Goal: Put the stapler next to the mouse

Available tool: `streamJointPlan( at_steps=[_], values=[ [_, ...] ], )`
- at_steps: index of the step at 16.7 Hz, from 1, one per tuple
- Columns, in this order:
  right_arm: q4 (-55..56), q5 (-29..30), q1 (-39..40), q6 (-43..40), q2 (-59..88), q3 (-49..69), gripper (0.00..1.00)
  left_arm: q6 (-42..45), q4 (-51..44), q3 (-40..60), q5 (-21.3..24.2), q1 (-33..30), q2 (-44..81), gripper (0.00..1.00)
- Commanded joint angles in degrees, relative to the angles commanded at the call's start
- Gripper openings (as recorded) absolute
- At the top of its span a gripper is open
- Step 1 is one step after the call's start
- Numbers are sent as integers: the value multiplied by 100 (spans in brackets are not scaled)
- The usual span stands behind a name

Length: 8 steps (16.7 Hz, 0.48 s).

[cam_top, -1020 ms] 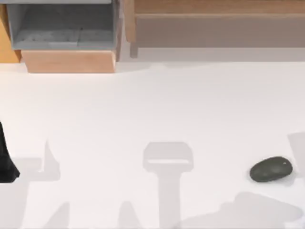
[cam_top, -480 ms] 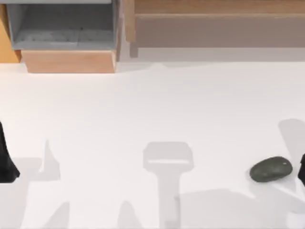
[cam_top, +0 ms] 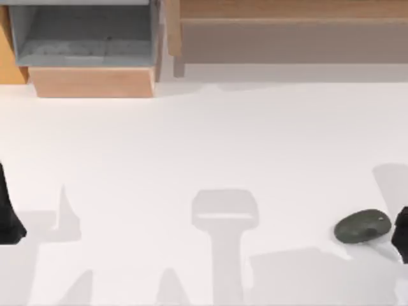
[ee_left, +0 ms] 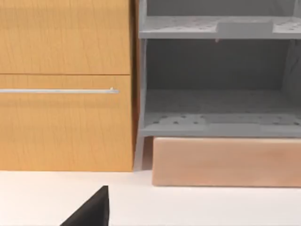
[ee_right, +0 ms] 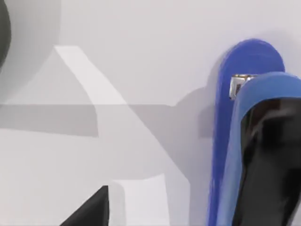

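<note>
A white table [cam_top: 204,146] stretched across the top view, and along its far edge stood a grey open shelf unit [cam_top: 83,35] on a pale wooden base [cam_top: 92,81], its compartments holding nothing I could make out. Beside it, to the right, ran a long wooden ledge [cam_top: 287,32]. In the left wrist view the same grey shelving stood next to an orange wooden cabinet front [ee_left: 66,84] crossed by a thin metal handle bar [ee_left: 59,91]. The mouse [cam_top: 363,226], a dark rounded oval with a small light mark on top, lay on the table near its right edge and toward the near side. My right gripper [cam_top: 401,236] showed as a black shape at the right edge of the top view, just beside the mouse on its right. In the right wrist view my visible finger [ee_right: 268,160] was clear of the bright blue stapler [ee_right: 235,117], which stood ungrasped on the white surface; a dark curve at that view's corner I could not identify for certain. My left gripper [cam_top: 9,217] sat parked at the table's left edge, and I could not tell how its fingers stood. Between the two arms, the whole middle of the table lay broad and open, crossed by soft grey shadows.
</note>
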Motion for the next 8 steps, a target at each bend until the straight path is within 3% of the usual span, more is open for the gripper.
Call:
streamJointPlan(
  at_steps=[4, 8],
  values=[
    [739, -1, 17, 24, 359, -375, 100, 0, 0, 0, 0, 0, 0, 100],
    [793, -1, 19, 26, 391, -410, 100, 0, 0, 0, 0, 0, 0, 100]
  ],
)
